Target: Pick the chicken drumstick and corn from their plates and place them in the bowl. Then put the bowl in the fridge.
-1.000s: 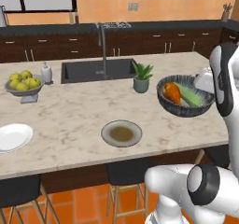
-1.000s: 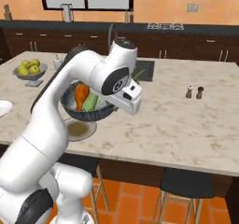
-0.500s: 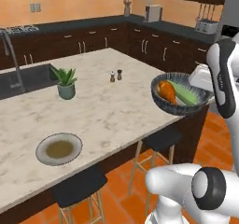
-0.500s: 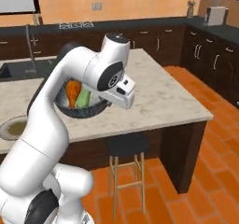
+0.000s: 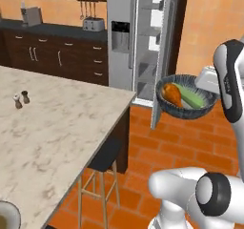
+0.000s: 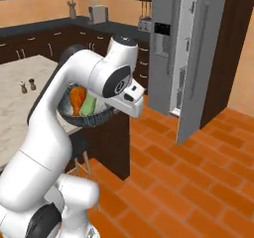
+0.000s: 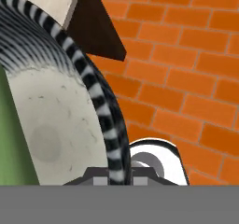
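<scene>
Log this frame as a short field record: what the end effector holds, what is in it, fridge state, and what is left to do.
end effector: shut on the rim of the bowl
bowl position: held in the air over the brick floor, off the island counter
bowl contents: chicken drumstick and corn
fridge: door open, white shelves showing
remaining: set the bowl in the fridge

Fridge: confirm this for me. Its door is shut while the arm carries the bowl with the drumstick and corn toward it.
Not quite. The fridge door stands open, and the left base view shows its white shelves inside. The rest holds: the gripper is clamped on the rim of the bowl, which carries the chicken drumstick and the corn.
</scene>
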Tool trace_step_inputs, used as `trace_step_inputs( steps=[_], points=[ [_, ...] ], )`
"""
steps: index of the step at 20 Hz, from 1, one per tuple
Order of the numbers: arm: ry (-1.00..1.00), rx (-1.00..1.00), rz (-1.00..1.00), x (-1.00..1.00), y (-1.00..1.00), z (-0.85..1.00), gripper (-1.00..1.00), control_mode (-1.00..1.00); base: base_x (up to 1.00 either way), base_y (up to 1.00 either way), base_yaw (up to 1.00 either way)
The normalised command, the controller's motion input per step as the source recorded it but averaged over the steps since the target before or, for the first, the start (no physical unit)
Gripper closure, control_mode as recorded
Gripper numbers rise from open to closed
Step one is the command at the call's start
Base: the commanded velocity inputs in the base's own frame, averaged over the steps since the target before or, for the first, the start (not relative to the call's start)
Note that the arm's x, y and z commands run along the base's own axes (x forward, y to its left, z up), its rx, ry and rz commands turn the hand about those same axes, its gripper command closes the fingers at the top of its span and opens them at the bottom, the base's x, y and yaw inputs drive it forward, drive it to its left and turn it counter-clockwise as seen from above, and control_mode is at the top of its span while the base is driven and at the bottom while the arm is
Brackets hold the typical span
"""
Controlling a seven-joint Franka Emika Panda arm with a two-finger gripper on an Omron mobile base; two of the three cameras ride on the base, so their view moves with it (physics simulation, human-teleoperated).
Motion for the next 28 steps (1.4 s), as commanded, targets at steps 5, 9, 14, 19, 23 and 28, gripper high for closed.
trace_step_inputs(
  steps=[5,9,14,19,23,28],
  points=[
    [0.0,0.0,0.0,0.0,0.0,0.0,1.0,1.0,0.82,-1.0,0.13],
    [0.0,0.0,0.0,0.0,0.0,0.0,1.0,1.0,0.8,-0.98,0.49],
    [0.0,0.0,0.0,0.0,0.0,0.0,1.0,1.0,0.39,-0.87,0.66],
    [0.0,0.0,0.0,0.0,0.0,0.0,1.0,1.0,0.18,-0.93,0.64],
    [0.0,0.0,0.0,0.0,0.0,0.0,1.0,1.0,0.12,-0.95,0.63],
    [0.0,0.0,0.0,0.0,0.0,0.0,1.0,1.0,0.06,-0.98,0.59]
  ],
)
